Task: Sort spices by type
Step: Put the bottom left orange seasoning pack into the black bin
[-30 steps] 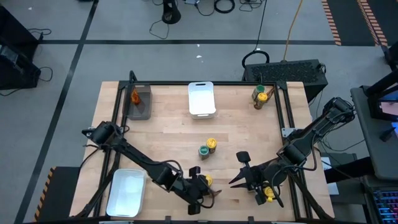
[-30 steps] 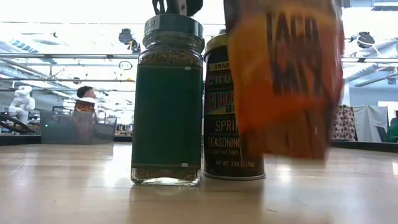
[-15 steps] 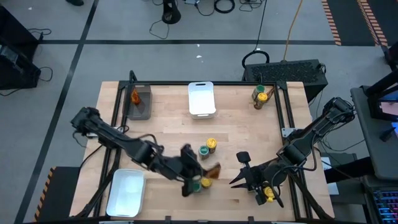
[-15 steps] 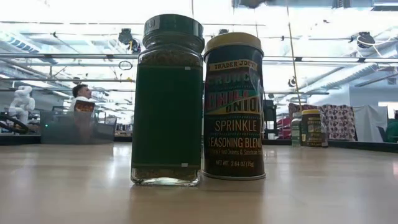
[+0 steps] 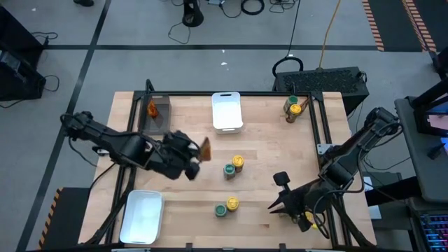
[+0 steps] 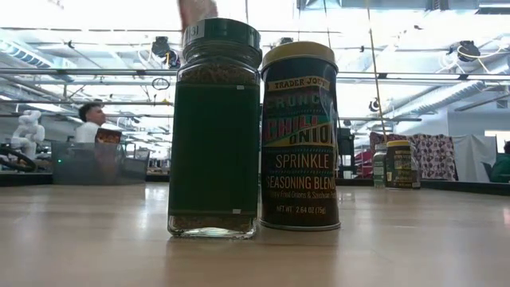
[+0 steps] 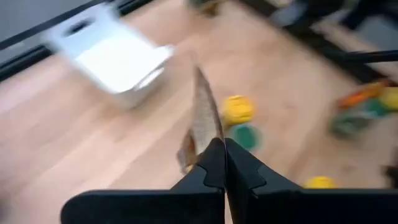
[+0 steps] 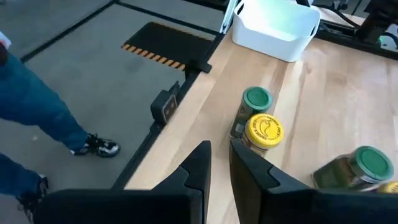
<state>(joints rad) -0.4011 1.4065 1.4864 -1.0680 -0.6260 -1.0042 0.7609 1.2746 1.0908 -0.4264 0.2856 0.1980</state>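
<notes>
Figure: sorting spices, packet in transit. Your left gripper [image 5: 198, 155] was clenched on a flat orange-brown packet [image 5: 206, 148], pinched edge-on between its fingertips [image 7: 214, 163] in the left wrist view. One second before, this gripper was low at the table's near edge beside the green-and-yellow jar pair [image 5: 225, 206], and the packet covered the upper right of the low view; by now the arm had swung up-table, carrying the packet to a spot between the dark clear-sided bin [image 5: 156, 115] and the central jar pair [image 5: 234, 166], and the low view showed the green-lidded jar [image 6: 214, 127] and the yellow-lidded seasoning tin [image 6: 300, 135], standing side by side, plus a sliver of the packet [image 6: 197, 12] above. Another orange piece [image 5: 151, 108] lay in the bin. Your right gripper [image 5: 292, 210] waited at the near right corner, shifted slightly rightward, fingers [image 8: 198, 163] narrowly parted and holding nothing. A third jar pair [image 5: 292, 106] stood at the far right corner.
</notes>
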